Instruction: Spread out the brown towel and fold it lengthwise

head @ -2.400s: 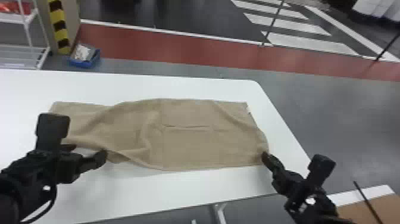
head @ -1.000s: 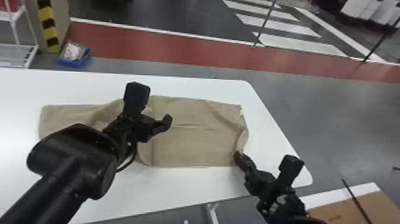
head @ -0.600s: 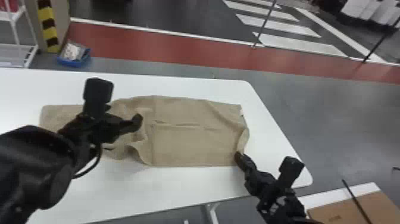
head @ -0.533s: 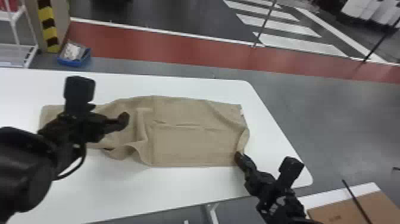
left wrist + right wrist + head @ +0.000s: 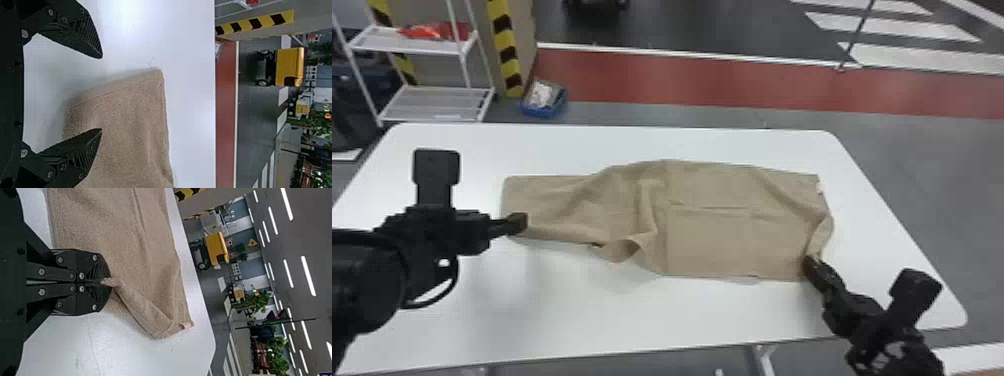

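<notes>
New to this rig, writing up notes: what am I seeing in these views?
It's a robot with two black arms, each ending in a gripper with two flat fingers. One picture looks forward and down from its head; the other two come from cameras on its wrists and are turned on their side.

A brown towel lies on a white table, its right part fairly flat, its middle rumpled, with a raised fold at the near edge. The right gripper is shut on the towel's near right corner. The left gripper is open at the towel's left end, holding nothing.

Behind the table, a blue box sits on the floor near a white rack.
</notes>
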Robot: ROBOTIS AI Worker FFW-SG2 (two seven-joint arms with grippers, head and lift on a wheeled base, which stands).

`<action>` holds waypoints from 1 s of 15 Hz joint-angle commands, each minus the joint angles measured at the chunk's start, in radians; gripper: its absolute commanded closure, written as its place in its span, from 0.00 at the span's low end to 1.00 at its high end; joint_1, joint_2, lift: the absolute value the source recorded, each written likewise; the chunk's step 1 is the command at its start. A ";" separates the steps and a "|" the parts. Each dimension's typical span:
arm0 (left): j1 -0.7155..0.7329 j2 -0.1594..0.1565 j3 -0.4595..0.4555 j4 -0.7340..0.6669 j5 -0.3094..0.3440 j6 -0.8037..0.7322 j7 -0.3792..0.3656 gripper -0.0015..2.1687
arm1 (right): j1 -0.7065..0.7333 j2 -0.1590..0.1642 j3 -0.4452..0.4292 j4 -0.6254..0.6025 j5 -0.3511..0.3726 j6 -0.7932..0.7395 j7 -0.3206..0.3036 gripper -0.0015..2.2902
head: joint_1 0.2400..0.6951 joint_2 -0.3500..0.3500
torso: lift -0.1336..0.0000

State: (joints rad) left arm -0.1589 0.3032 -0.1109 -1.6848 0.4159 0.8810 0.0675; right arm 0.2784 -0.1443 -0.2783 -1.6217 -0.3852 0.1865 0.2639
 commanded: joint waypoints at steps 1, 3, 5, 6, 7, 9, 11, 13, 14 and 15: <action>-0.005 0.001 0.010 0.011 0.000 0.017 -0.008 0.13 | -0.001 0.000 0.004 -0.003 0.000 0.003 0.000 0.73 | 1.00 0.32 | 0.10; -0.013 -0.006 0.007 0.022 0.000 0.017 -0.018 0.13 | 0.001 -0.003 0.001 -0.004 -0.001 0.006 0.000 0.73 | 1.00 0.33 | 0.10; -0.021 -0.010 -0.003 0.030 0.001 0.017 -0.020 0.16 | 0.002 -0.005 -0.002 -0.003 0.000 0.006 0.000 0.73 | 1.00 0.33 | 0.10; -0.025 -0.012 -0.006 0.034 0.001 0.017 -0.026 0.16 | 0.002 -0.005 -0.004 -0.001 0.000 0.006 0.000 0.73 | 1.00 0.32 | 0.10; -0.028 -0.015 -0.010 0.037 0.000 0.017 -0.038 0.16 | 0.002 -0.005 -0.004 -0.001 0.000 0.003 0.000 0.73 | 1.00 0.32 | 0.10; -0.044 -0.015 -0.027 0.060 -0.003 0.026 -0.041 0.16 | 0.001 -0.005 -0.002 -0.001 0.000 0.003 0.000 0.73 | 1.00 0.30 | 0.10; -0.054 -0.015 -0.027 0.074 -0.008 0.054 -0.041 0.18 | 0.001 -0.005 -0.001 -0.001 -0.001 0.003 0.000 0.73 | 1.00 0.29 | 0.10; -0.053 -0.013 -0.021 0.074 -0.005 0.057 -0.040 0.38 | 0.001 -0.005 -0.001 -0.001 -0.003 0.003 0.000 0.73 | 1.00 0.29 | 0.10; -0.048 -0.013 -0.019 0.070 0.003 0.060 -0.032 0.51 | 0.001 -0.005 -0.001 -0.001 -0.003 0.000 0.000 0.73 | 1.00 0.30 | 0.10; -0.031 -0.015 -0.012 0.062 0.006 0.057 -0.025 0.64 | 0.001 -0.005 0.001 -0.003 -0.004 0.000 0.000 0.73 | 1.00 0.30 | 0.10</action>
State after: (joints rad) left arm -0.2067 0.2892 -0.1301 -1.6142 0.4155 0.9373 0.0380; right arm 0.2791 -0.1488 -0.2790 -1.6229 -0.3884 0.1876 0.2638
